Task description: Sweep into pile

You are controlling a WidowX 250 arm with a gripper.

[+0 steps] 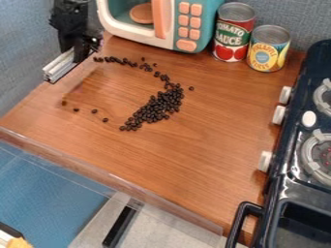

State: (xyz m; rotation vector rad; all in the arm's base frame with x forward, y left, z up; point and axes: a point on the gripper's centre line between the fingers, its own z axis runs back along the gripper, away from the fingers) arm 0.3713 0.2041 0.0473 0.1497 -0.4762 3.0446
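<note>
Patiently, sweep both straggling lines in toward the thick band

Starting at the left, my gripper (pixel 82 50) is at the table's upper-left corner, next to a pale metal bar (pixel 60 67). I cannot tell how far open it is or whether it has hold of anything, the bar included. I judge the step in hand to be gathering the outliers. For the loose lower-left beans (pixel 95 111), I would want a low, slow stroke rightward, just skimming the wood, as small round things like these could roll or skip away. The upper trail (pixel 116 59) asks for a separate pass from its left end, curving down and right along its own bend. At the main band (pixel 155 107), short nudges from both ends should round it up; one hard push might scatter it toward the stove (pixel 281 193).

As for looks, the beans are dark, near black, small and rounded, lying on the brown tabletop (pixel 188 150). Leftmost are a few singles, well spaced. Above them the trail runs thinly from near my corner, in front of the toy microwave (pixel 184 24), and bends down into the crowd. That crowd lies near the middle of the wood, a slanting strip rather than a round pile, densely packed at its core and ragged along its edges. One lone bean (pixel 191 88) sits just off its right side.
</note>
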